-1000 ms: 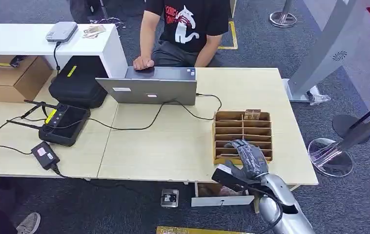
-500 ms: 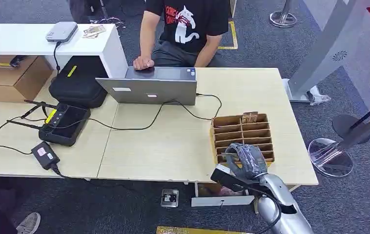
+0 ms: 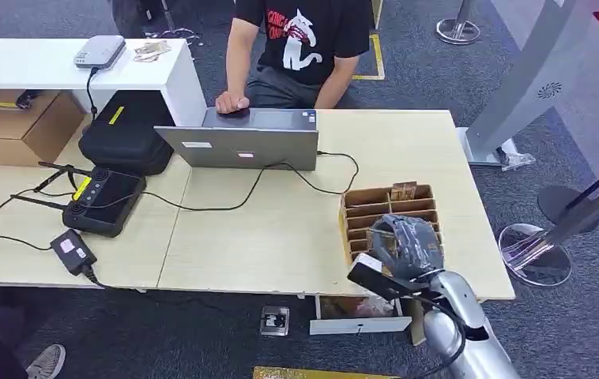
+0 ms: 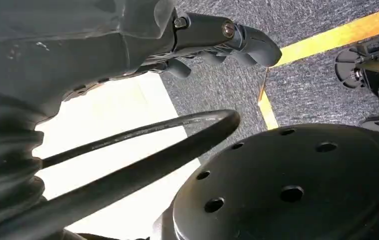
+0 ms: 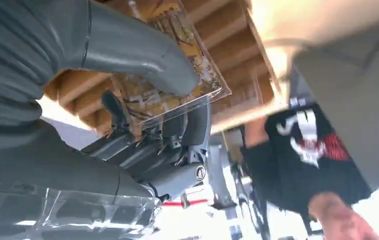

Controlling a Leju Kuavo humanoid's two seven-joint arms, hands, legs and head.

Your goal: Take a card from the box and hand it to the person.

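The wooden card box (image 3: 382, 207), split into slots, lies on the table's right side near the front edge. My right hand (image 3: 404, 245) is over the box's near half with its fingers curled. In the right wrist view that hand (image 5: 142, 100) pinches a brown card (image 5: 175, 87) in a clear sleeve between thumb and fingers, just off the box (image 5: 227, 30). Another card (image 3: 403, 190) stands in a far slot. The person (image 3: 304, 39) in a black shirt sits across the table, one hand on the laptop. My left hand (image 4: 212, 35) hangs beside my body over the floor, holding nothing.
An open laptop (image 3: 241, 146) with a black cable stands between the box and the person. A black controller (image 3: 103, 201), a power brick (image 3: 73, 251) and a black case (image 3: 126, 130) lie to the left. The table's right edge (image 3: 486, 237) runs close to the box.
My right hand has curled its fingers and lifted a little over the box. The box has turned slightly and slid a bit to the left.
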